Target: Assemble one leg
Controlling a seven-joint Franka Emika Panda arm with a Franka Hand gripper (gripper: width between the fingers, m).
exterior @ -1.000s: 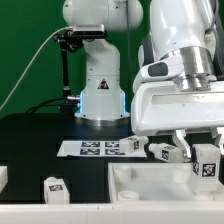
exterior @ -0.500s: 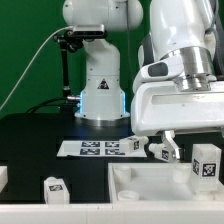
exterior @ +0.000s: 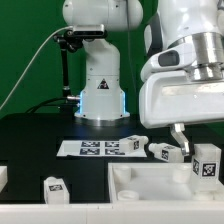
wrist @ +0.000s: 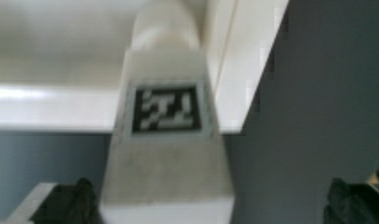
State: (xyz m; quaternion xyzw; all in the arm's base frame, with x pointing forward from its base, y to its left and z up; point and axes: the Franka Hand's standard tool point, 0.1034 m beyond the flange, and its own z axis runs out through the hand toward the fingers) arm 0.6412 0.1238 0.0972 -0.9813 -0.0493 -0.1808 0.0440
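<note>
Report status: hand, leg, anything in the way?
Hand open, fingers either side of the leg, not clamped. Tag faces the wrist camera, white body behind it. Nothing blocking in view.

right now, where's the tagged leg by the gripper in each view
Exterior view: the leg stands low at the far right, just to the exterior view's right of the one visible finger.
Wrist view: the leg fills the middle, its tag facing the camera, between the open fingers.
Shared landmark: the gripper's fingers beside the leg.
</note>
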